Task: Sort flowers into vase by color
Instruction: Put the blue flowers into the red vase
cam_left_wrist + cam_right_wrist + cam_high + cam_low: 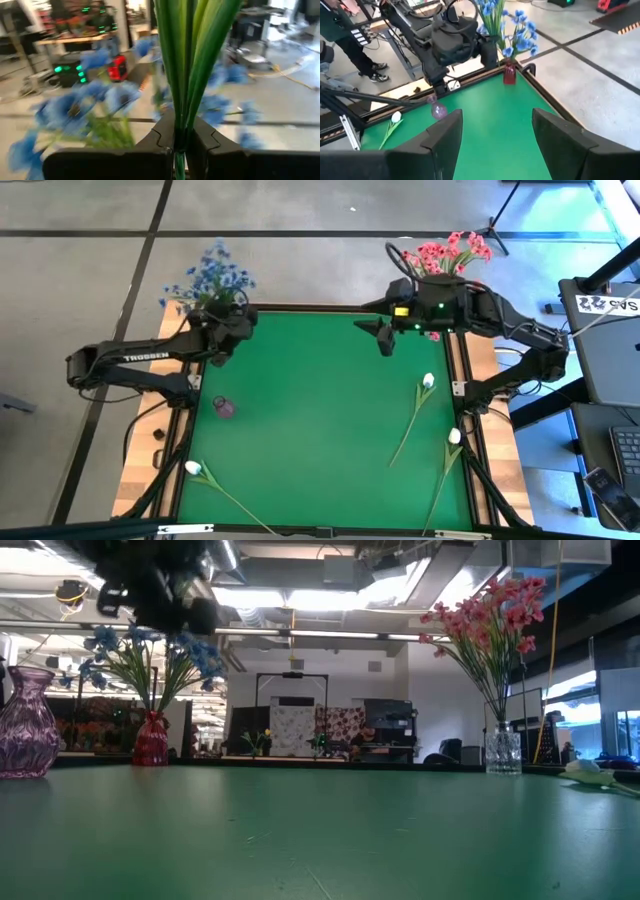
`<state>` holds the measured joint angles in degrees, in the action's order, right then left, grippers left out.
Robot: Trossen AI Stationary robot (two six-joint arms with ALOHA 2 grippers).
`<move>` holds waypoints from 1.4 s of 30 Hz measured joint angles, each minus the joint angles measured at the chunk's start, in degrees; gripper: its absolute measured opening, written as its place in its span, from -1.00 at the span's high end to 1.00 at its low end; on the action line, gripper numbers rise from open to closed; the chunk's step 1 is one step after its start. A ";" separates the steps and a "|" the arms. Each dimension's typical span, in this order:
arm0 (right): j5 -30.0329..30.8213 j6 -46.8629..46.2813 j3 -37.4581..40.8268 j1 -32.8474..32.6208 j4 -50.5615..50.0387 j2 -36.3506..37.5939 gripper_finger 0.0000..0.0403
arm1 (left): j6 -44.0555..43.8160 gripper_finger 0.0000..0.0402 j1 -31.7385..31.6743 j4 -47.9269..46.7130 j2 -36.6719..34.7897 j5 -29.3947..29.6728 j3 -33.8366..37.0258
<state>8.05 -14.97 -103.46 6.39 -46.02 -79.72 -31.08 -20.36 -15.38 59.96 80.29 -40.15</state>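
The blue flowers (212,280) stand in a small red vase (509,75) at the table's far left corner. My left gripper (179,135) is shut on other green stems above the vase, and shows high up in the low view (160,590). The pink flowers (452,252) stand in a clear vase (503,750) at the far right corner. Three white buds lie flat on the green table: two on the right (428,380) (454,436), one near left (193,468). My right gripper (385,340) hangs open over the far right of the table, touching nothing. My left gripper pinches these green stems (181,117) between its two fingers, well below the blooms. The fingers come roughly level from the table's left side and lie across the upright stems. The lower ends of the stems are not in the red vase (151,740).
An empty purple glass vase (222,407) stands on the left side of the table, also visible in the low view (25,735). The raised frame edge (300,308) runs along the far side. A person's legs (355,55) show beyond the table in the right wrist view.
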 joint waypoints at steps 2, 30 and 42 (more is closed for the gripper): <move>0.36 -0.80 0.03 -0.04 -0.99 0.00 -0.19 | -3.67 0.93 -1.32 0.11 0.00 1.65 2.32; 3.76 -3.15 0.07 3.50 -0.89 0.07 -0.19 | 24.04 0.93 -17.80 37.59 5.58 -6.49 7.95; 4.14 -3.20 0.07 3.39 -2.03 0.04 -0.19 | 27.20 0.91 -18.09 39.97 12.07 -6.44 7.95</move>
<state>12.19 -18.17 -103.39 9.78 -48.05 -79.68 -3.88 -38.46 24.59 72.03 73.85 -32.21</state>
